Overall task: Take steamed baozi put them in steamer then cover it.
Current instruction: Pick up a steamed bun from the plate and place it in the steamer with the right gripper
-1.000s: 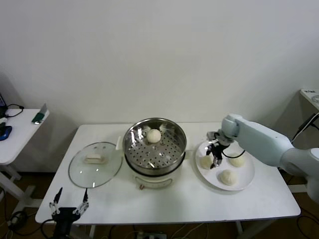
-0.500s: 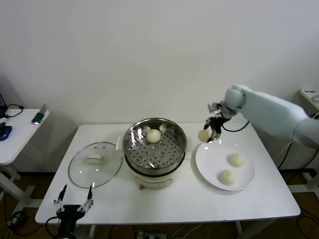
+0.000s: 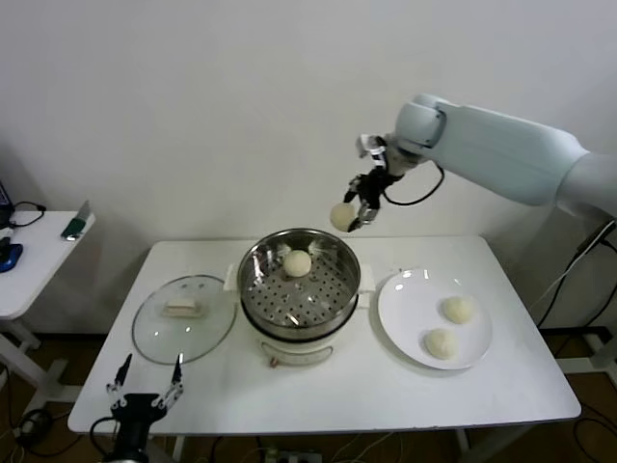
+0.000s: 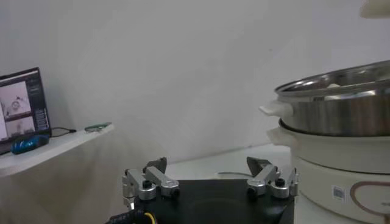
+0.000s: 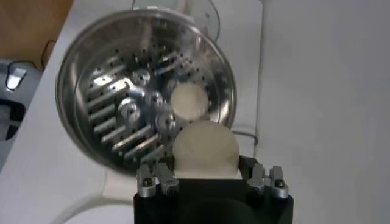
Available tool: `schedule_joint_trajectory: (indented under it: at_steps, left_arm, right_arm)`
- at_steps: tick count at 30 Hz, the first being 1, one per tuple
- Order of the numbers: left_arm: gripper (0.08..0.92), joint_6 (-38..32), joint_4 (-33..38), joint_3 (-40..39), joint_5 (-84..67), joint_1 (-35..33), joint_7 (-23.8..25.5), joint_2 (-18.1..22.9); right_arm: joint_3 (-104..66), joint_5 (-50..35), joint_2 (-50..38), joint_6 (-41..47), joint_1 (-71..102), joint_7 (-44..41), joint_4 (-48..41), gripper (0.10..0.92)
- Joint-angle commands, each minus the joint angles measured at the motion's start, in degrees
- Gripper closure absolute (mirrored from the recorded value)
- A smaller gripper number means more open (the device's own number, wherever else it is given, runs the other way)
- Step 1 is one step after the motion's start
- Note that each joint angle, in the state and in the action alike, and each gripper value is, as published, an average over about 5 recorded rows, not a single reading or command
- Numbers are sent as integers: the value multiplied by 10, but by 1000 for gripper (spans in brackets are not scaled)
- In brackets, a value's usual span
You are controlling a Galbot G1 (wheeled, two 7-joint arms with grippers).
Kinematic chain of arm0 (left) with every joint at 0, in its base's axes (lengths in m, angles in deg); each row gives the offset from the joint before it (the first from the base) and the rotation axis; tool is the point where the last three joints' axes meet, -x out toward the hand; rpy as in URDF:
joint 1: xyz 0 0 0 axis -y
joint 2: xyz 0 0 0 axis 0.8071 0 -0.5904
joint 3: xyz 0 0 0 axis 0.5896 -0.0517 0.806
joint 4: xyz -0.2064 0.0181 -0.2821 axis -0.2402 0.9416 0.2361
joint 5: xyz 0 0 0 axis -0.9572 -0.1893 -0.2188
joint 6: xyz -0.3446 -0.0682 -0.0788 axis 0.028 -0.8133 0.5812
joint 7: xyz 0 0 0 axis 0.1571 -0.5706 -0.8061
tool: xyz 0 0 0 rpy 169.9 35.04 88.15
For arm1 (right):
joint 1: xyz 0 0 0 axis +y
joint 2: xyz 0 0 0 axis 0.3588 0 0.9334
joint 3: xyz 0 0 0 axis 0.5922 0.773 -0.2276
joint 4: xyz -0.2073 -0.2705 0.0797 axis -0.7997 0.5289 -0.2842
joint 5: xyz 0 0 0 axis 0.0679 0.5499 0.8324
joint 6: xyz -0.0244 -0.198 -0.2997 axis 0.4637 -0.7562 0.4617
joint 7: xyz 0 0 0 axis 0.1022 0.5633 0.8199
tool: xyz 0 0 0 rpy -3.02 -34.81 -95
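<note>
My right gripper [image 3: 353, 216] hangs in the air above the steamer's far right rim, shut on a cream-white baozi [image 3: 342, 216]; in the right wrist view that baozi [image 5: 205, 149] fills the space between the jaws. The steel steamer [image 3: 339, 292] stands mid-table on its white pot base, with one baozi [image 3: 297, 262] inside near the back, the same baozi [image 5: 188, 101] seen on the perforated floor [image 5: 122, 115]. Two more baozi [image 3: 458, 310] [image 3: 441, 343] lie on the white plate [image 3: 405, 309]. The glass cover [image 3: 154, 333] rests flat to the steamer's left. My left gripper [image 3: 145, 390] waits open above the table's front left edge.
A side table [image 3: 29, 260] with small items stands at the far left. In the left wrist view the steamer [image 4: 341, 112] rises to one side and a screen [image 4: 23, 103] sits on the side table. The wall runs close behind the table.
My right gripper lifted a baozi off the plate and carried it up and left, from above the plate to above the steamer's rim. The left arm stayed low.
</note>
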Motion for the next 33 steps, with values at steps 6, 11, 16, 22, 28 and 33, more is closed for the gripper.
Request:
schedule_joint_trajectory:
  at_steps: [6,11,16,22,28,33]
  left_arm:
    - [177,-6,13,3,-2,-19,-4,-2]
    - [177,-4,21,2,-3,-21,-8,-1]
    - [177,-2,18,2,-1,-17,-8,-2]
    - [177,-3,15,4,-2,-15,-8,-2]
    - [177,-1,10,3,-1,-7,-8,-3]
    - [177,4,10,-1,2,4,-8,0]
  right_arm:
    - [29,-52,129,34,41,47,5,347]
    - [37,-50,149,38,76,62,3,347]
    - [43,-42,166,40,108,69,-10,343]
    - [42,-28,168,40,127,72,-20,338]
    - [42,-14,163,42,135,75,-25,337]
    - [35,-13,154,50,131,75,-20,262]
